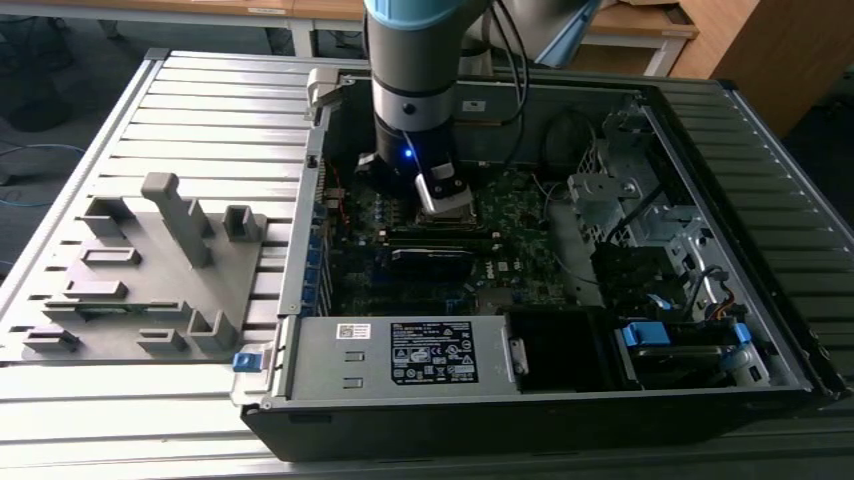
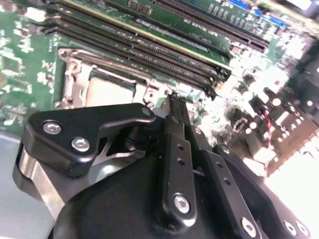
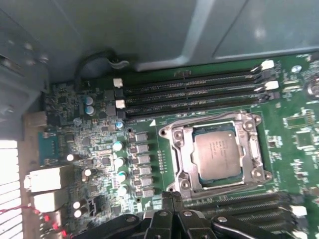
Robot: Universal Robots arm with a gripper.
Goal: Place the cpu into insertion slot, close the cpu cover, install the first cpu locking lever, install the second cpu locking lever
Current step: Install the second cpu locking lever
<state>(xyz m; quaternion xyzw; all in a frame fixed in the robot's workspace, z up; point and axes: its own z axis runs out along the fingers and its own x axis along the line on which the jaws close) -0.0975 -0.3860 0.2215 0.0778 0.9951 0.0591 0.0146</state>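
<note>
Black end effector fingers pinched together, holding nothing, tips at the socket's edge. Just beyond, cpu sits seated in its slot, cpu cover down around it; lever stage, judging by this, calling for fine hooking.

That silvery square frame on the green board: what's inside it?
The cpu, a flat grey chip, shows through the cpu cover's cut-out. Whatever lies beneath the chip is covered.
</note>
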